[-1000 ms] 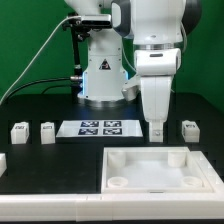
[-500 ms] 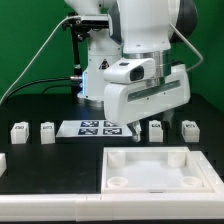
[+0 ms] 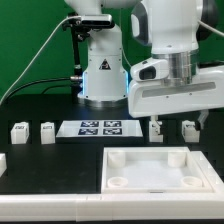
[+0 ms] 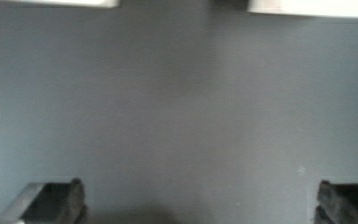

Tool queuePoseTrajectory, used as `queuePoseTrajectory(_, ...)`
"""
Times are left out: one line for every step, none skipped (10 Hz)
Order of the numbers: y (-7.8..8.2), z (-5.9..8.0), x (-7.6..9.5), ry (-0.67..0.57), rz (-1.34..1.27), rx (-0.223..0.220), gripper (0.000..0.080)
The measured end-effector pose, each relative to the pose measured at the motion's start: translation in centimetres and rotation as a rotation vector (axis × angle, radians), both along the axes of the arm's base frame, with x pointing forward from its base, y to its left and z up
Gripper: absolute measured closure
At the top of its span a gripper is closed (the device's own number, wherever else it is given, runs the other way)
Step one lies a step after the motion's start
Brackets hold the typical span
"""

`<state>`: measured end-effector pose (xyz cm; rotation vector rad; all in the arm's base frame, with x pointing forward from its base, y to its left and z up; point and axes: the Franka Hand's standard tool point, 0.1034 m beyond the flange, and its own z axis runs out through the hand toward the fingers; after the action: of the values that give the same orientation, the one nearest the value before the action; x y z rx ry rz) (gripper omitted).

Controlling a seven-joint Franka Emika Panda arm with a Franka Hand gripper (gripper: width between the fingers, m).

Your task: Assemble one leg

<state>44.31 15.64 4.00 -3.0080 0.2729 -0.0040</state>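
Now shifted rightward in the exterior view, the gripper (image 3: pixel 178 118) — fingers apart, empty — hovers above bare table near the legs (image 3: pixel 189 129).

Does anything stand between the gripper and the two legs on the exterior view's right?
Nothing visible does. The gripper, jaws open, hangs near one leg and the other leg of that pair; the wrist view shows mostly bare table ahead of the jaws, with white pieces at its top edge.

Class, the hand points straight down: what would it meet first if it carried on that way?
Probably the bare black table: the open hand looks down on it, with two white legs off the line, though depth is unclear.
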Motion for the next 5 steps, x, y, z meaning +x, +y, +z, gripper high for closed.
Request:
queuePoseTrajectory(0.6, -0.1, -0.2, 0.000, 0.015, 0.001, 0.0151)
queuePoseTrajectory(0.4, -0.1, -0.2, 0.004, 0.021, -0.001, 0.0151)
queuePoseTrajectory(0.1, -0.2, -0.3, 0.038, 0.027, -0.004, 0.0151)
queuePoseTrajectory(-0.1, -0.2, -0.5, 0.071, 0.044, -0.007, 0.0151)
queuePoseTrajectory(-0.6, -0.2, -0.7, 0.151, 0.055, -0.005, 0.0151)
